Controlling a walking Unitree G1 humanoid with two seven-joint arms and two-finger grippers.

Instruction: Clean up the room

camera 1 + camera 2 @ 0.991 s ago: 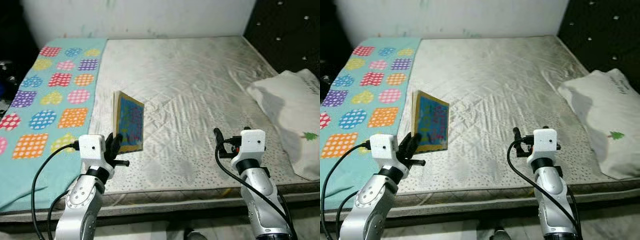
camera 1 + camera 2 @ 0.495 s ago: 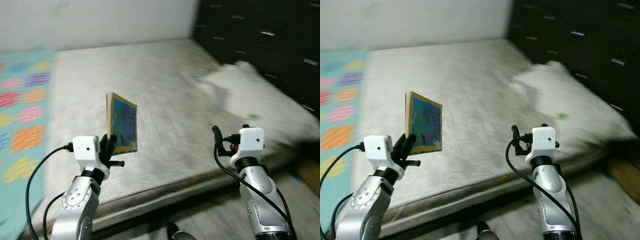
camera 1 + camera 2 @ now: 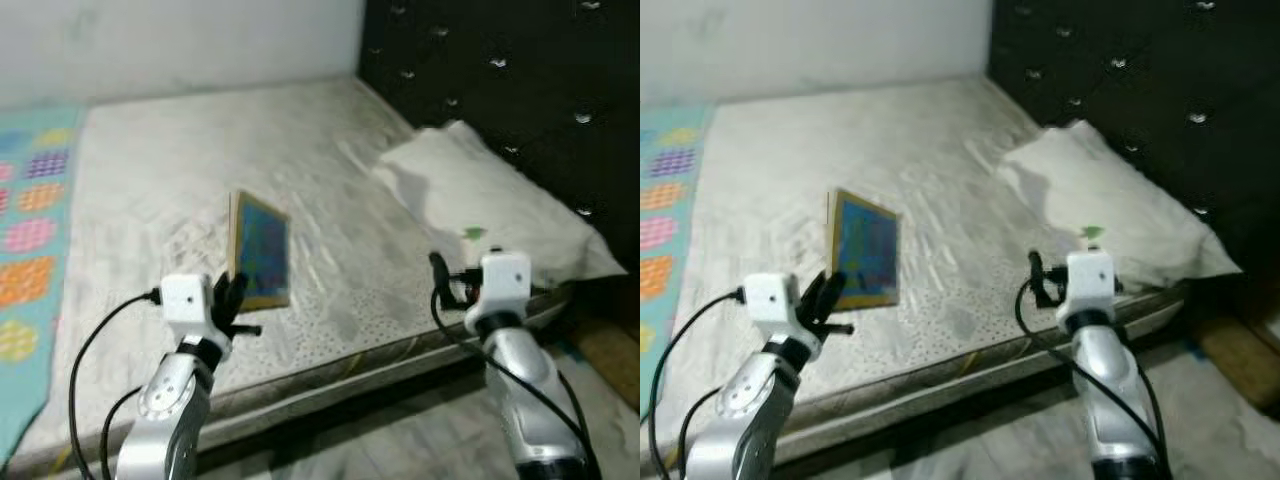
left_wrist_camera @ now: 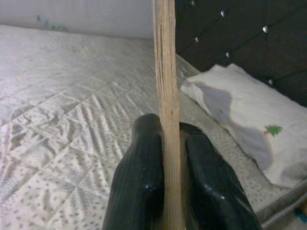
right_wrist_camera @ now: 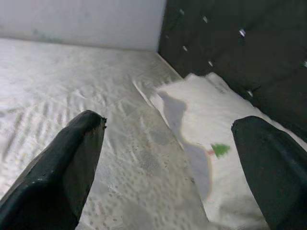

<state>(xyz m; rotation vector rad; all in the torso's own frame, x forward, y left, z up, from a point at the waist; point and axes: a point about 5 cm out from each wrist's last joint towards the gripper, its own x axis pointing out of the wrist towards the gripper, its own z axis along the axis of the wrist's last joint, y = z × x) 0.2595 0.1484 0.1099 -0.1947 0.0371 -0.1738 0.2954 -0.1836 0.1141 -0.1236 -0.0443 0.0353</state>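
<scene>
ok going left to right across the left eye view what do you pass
patterned blanket → left gripper holding the book upright → right gripper → white pillow → dark tufted headboard

Bare quilted mattress (image 3: 200,170) w/ white pillow (image 3: 480,200) at right end. Black tufted headboard (image 3: 500,70) behind pillow, white wall (image 3: 170,40) beyond. Teal patterned blanket (image 3: 30,200) along left edge. Grey floor (image 3: 400,440) below.
</scene>
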